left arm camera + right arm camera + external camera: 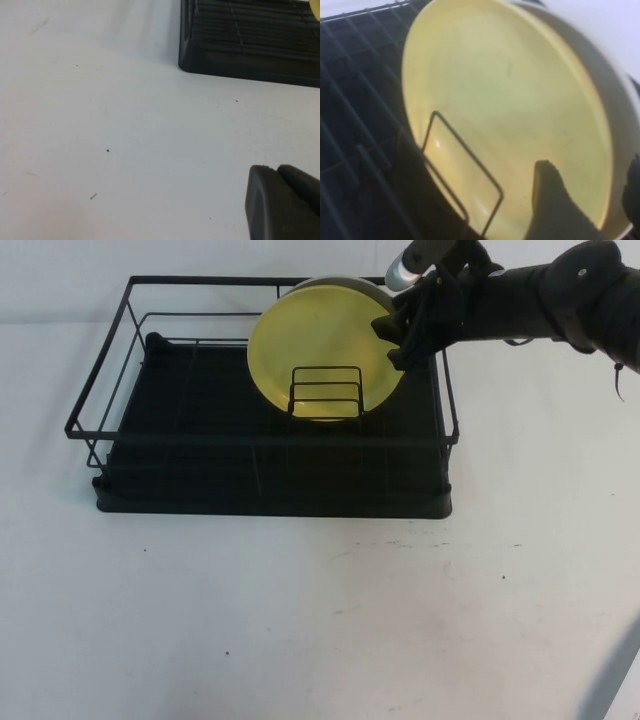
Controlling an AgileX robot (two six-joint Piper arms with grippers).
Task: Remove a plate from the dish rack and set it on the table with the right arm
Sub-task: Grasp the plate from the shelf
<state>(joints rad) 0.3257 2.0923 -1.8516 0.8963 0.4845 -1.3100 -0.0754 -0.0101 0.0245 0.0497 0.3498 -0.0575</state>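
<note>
The pale-yellow plate stands on edge in the small wire plate holder at the back of the black dish rack. My right gripper is at the plate's right edge. In the right wrist view the plate fills the frame and my right gripper is open. One finger is in front of the plate's face, the other behind its rim. My left gripper is shut and empty over the white table, well away from the rack.
The rim of a second, greyer plate shows just behind the yellow one. The rack's wire walls surround the plates. The white table stretches wide in front of the rack and to its right.
</note>
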